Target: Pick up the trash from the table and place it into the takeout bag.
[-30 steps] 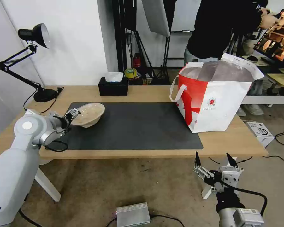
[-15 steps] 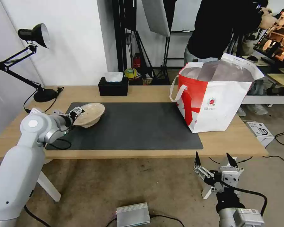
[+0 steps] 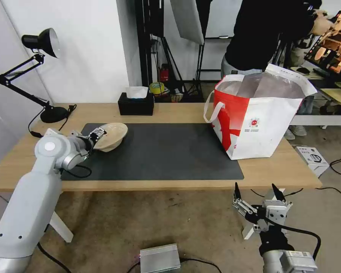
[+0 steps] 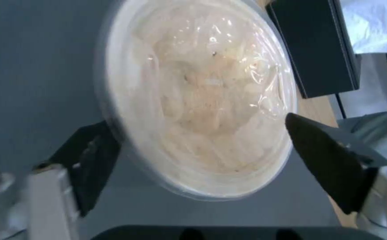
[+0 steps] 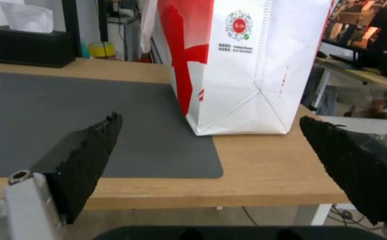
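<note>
Here the table (image 3: 178, 110) carries a grey mat (image 3: 163, 151) across its middle, and the bag (image 3: 261, 125) stands upright at the mat's right end, mouth open. My left gripper (image 3: 98, 133) is starting to close on the rim of the bowl (image 3: 113, 135) at the mat's far left corner, the bowl tilted with its underside toward me. My right gripper (image 3: 258, 191) hangs spread in front of the table's near edge.

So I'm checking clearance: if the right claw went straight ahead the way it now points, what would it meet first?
Probably the takeout bag. The right claw, open, sits in front of the table edge, aimed over it at the bag's lower corner. Depth is unclear.
</note>
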Robot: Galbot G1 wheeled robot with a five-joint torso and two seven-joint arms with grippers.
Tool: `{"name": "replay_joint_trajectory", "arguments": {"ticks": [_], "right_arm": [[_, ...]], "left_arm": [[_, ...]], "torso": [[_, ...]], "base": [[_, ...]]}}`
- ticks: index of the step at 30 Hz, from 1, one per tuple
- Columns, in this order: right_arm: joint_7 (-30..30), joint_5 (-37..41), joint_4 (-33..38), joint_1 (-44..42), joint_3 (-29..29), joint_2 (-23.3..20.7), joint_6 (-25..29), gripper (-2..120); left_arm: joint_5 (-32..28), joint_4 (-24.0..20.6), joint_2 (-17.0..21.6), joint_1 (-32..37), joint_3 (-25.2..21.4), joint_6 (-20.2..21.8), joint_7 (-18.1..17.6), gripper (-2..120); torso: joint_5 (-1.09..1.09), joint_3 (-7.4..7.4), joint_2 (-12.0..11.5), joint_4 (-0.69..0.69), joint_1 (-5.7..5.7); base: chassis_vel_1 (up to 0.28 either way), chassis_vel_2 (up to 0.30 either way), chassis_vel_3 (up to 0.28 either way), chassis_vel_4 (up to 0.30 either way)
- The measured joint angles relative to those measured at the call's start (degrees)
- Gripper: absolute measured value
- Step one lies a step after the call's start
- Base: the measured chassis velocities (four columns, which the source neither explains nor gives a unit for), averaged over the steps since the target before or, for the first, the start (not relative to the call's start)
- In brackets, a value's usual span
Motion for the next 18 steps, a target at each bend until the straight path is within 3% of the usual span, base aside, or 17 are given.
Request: {"name": "replay_joint_trajectory", "arguments": {"ticks": [18], "right_arm": [[0.0,0.0,0.0,0.0,0.0,0.0,0.0,100]], "left_arm": [[-0.03,-3.74,1.51,3.22,-1.92,-0.36,0.9,23]], "torso": [[-0.01,0.0,0.0,0.0,0.0]], "base": [[0.0,0.0,0.0,0.0]]}}
